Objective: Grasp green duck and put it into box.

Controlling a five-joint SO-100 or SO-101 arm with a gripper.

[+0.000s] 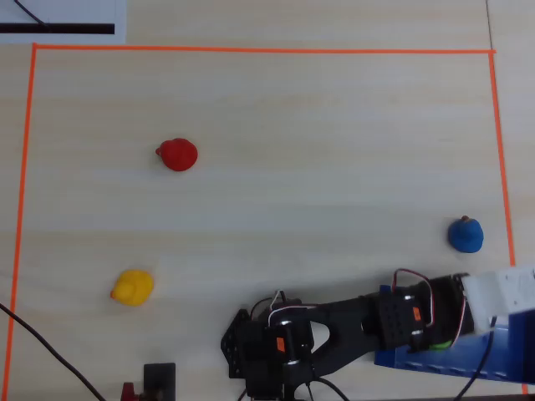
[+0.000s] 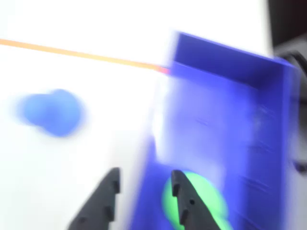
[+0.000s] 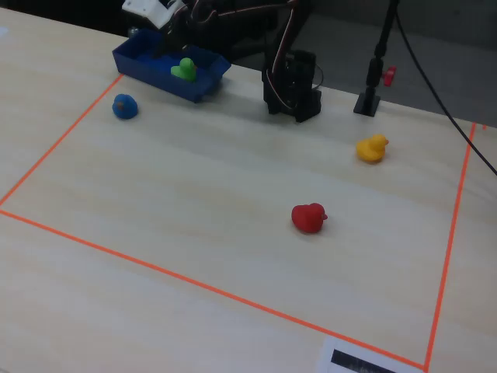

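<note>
Fixed view shows the green duck (image 3: 185, 68) already lying inside the box (image 3: 136, 65), on the floor of the blue tray, toward its right end as this view gives it. The gripper (image 3: 172, 31) hangs above the far side of the tray, close over the duck.

Wrist view is blurred, but two black fingers (image 2: 106, 197) are seen with a clear gap between them, so the claw stands partly open and holds nothing. The left finger is outside the tray wall, and the right one is in front of the green duck (image 2: 196, 201), which rests low in the box (image 2: 230, 120) just beside that finger, not between the two.

I judge that the placing step is nearly finished: the duck seems released into the tray. The next move calls for lifting the claw straight away from the box without catching the wall or pushing the duck.

Outside the tray, the blue duck (image 3: 124, 106) sits near its left end, while the yellow duck (image 3: 372, 148) and the red duck (image 3: 309, 217) are well apart to the right.
</note>
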